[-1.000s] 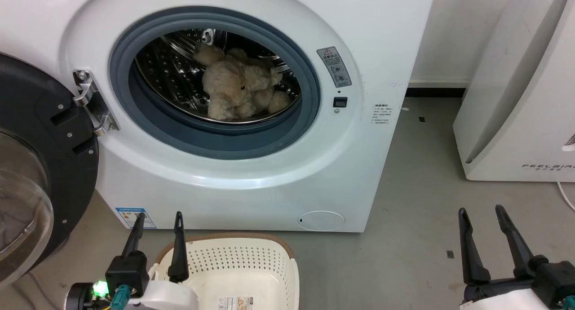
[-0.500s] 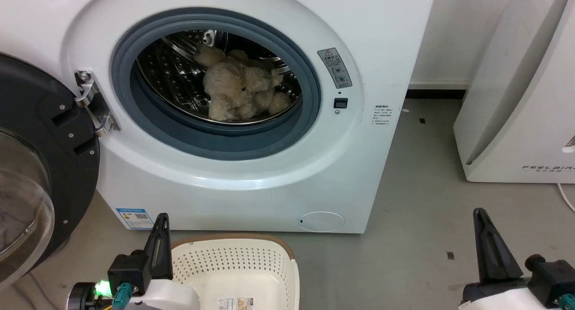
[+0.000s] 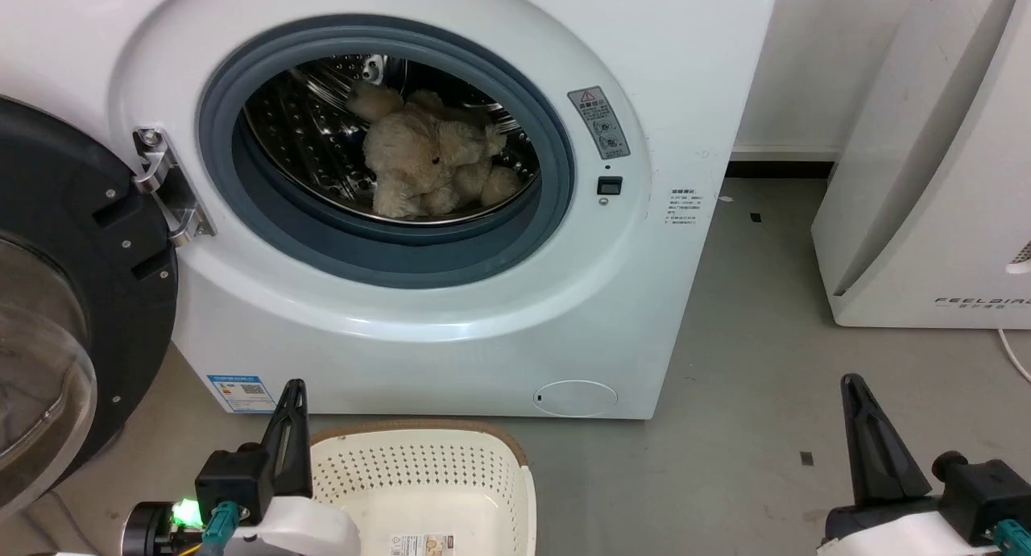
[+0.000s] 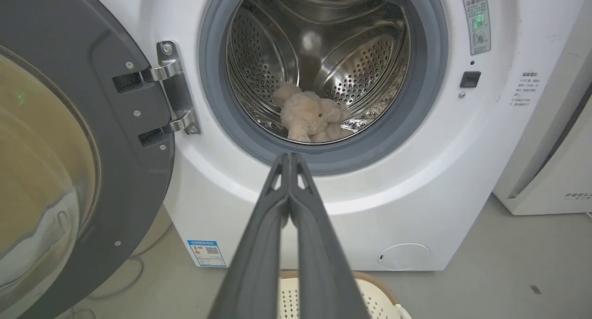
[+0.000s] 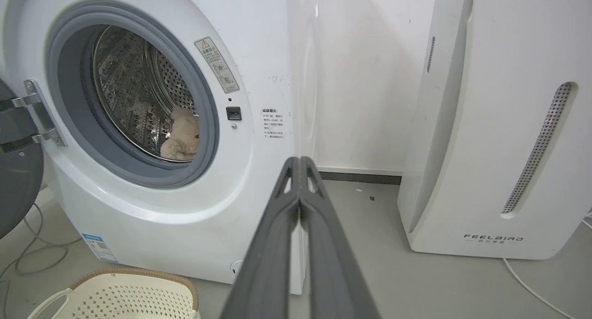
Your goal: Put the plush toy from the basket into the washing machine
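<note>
The cream-beige plush toy point(image 3: 431, 163) lies inside the steel drum of the white washing machine point(image 3: 451, 322), also visible as the plush toy point(image 4: 311, 119) and the plush toy point(image 5: 181, 139). The machine's black-framed glass door point(image 3: 56, 298) hangs open at the left. The perforated basket point(image 3: 419, 483) stands on the floor before the machine with nothing but a paper label in it. My left gripper point(image 3: 293, 388) is shut and holds nothing, beside the basket's left rim. My right gripper point(image 3: 850, 385) is shut and holds nothing, over the floor at the lower right.
The white slanted FEELBIRD appliance point(image 3: 926, 177) stands right of the machine against the wall. Grey floor point(image 3: 749, 338) lies between the two. A white cable point(image 5: 532, 286) runs along the floor by the appliance, and more cables point(image 5: 27, 254) lie under the door.
Both grippers have gone from open to shut, with nothing between the fingers. The plush toy has stayed in the drum.
</note>
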Available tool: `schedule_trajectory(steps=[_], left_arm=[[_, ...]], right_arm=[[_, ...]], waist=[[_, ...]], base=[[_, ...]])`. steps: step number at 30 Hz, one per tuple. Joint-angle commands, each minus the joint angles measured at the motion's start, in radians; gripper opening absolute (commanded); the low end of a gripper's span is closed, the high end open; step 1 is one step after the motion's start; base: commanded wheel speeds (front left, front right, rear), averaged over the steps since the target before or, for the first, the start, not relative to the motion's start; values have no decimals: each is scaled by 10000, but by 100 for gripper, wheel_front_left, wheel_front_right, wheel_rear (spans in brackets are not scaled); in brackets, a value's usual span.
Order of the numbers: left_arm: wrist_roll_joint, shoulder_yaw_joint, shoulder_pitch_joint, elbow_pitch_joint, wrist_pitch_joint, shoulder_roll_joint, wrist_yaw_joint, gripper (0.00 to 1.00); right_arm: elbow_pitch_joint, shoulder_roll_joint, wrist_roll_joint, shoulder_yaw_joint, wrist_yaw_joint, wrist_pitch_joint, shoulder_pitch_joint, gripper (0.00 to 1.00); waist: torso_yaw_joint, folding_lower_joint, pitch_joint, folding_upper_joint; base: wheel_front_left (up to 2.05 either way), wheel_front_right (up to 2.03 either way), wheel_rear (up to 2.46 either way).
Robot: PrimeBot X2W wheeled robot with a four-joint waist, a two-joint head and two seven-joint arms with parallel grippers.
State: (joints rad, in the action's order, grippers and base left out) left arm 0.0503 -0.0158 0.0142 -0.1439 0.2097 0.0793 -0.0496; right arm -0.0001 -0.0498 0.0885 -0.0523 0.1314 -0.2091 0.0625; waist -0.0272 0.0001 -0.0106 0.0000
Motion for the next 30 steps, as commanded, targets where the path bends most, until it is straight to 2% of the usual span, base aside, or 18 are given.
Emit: schedule_trajectory(steps=[1,30], left_arm=[[-76,28,-30,109,-87,-21,35,0],[-206,68,-65,515,-700,-103,176,0]], right_arm=[[0,-1,-60,36,-2,74,-94,0],[0,-2,-311,185,-3,689,-256,0]], waist=[[5,-1,2,0],[86,-1,34,0]], base=[[0,0,0],[0,0,0]])
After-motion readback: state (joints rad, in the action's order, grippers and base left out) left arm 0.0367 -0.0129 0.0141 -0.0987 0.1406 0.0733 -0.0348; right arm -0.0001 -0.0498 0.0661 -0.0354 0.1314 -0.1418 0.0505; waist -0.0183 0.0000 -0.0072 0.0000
